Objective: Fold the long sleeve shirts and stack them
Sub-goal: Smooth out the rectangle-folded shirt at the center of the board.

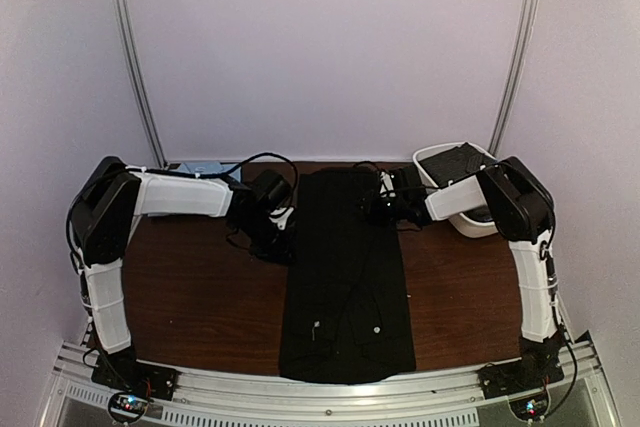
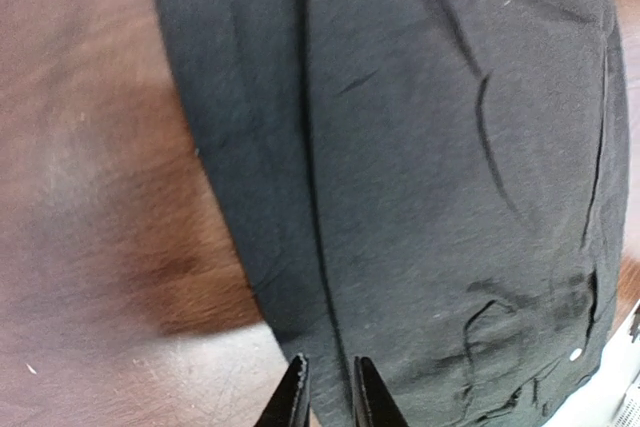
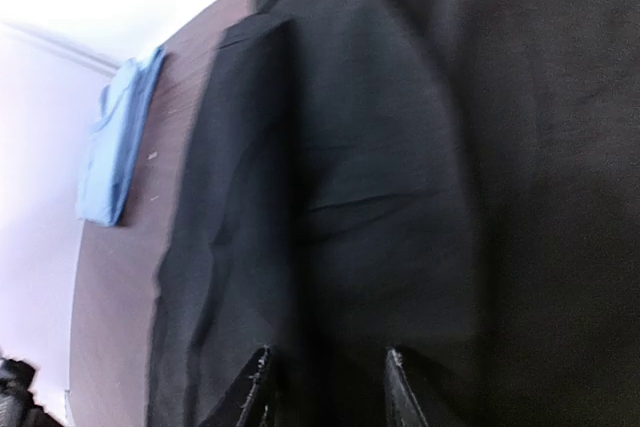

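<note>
The black long sleeve shirt [image 1: 350, 287] lies flat as a long narrow strip down the middle of the brown table, with small pale buttons near its front end. My left gripper [image 1: 278, 240] hovers at the shirt's left edge. In the left wrist view the gripper [image 2: 328, 387] is only narrowly open over a lengthwise fold of the black cloth [image 2: 420, 147]. My right gripper [image 1: 377, 209] is over the shirt's far right part. In the right wrist view it [image 3: 328, 372] is open and empty above the cloth [image 3: 400, 147]. A folded light blue shirt [image 3: 115, 142] lies at the far left.
A white oval tub [image 1: 480, 222] with dark cloth in it stands at the far right, just behind my right arm. The light blue shirt [image 1: 200, 167] sits at the back edge behind my left arm. Bare brown table [image 1: 190, 297] shows on both sides of the black strip.
</note>
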{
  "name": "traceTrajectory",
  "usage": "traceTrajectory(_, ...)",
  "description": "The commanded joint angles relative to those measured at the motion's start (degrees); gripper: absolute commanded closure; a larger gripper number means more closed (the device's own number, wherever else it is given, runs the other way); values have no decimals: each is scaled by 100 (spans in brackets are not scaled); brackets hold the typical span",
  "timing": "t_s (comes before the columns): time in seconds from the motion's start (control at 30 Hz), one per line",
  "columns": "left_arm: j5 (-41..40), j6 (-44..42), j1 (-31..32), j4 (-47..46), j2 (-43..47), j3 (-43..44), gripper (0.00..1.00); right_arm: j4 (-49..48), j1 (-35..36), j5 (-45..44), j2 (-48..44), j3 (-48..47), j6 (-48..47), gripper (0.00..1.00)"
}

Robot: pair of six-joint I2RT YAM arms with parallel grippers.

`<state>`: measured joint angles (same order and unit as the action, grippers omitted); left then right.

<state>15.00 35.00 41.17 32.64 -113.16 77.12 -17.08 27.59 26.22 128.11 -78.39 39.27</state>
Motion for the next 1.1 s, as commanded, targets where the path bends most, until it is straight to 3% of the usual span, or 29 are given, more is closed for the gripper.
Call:
traceTrajectory(0.0, 38, -166, -50, -74, 41, 302, 83, 358, -166, 220, 270, -419, 64, 61)
traceTrajectory(0.2, 388, -345, -32, -163, 55, 496, 83, 601, -189, 50, 7, -555, -57, 61)
traceTrajectory(0.63, 1561, -678, 313, -579, 161, 154, 83, 1004, 177, -573, -1532, 268, -497, 59)
traceTrajectory(1.07, 1921, -710, 532, -846, 45, -257, 80, 742, 867, -76, -1125, 284, -226, 60)
